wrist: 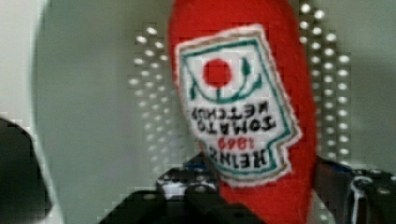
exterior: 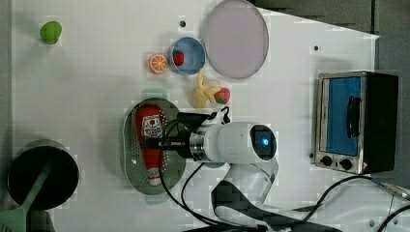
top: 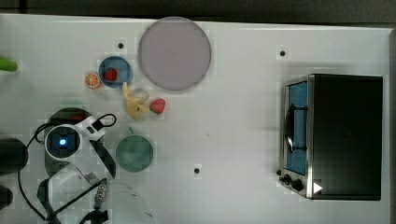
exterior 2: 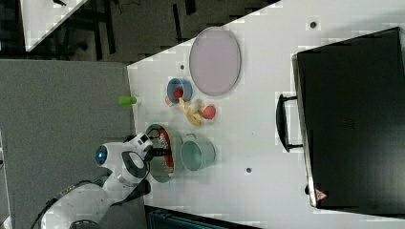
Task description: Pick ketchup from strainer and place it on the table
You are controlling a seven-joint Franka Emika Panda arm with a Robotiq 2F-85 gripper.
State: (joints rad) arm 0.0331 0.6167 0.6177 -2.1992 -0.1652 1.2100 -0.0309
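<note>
Ketchup (exterior: 149, 140) is seen lying flat inside the strainer (exterior: 131, 154), straddled by the gripper (wrist: 261, 196) with fingers apart on either side, so closure should be made squarely across its middle before it is lifted clear of the strainer's rim.

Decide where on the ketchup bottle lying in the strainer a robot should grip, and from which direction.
Grip the ketchup across its red body just below the label, coming from above: it lies flat along the strainer, so its two long sides are free for the fingers.
</note>
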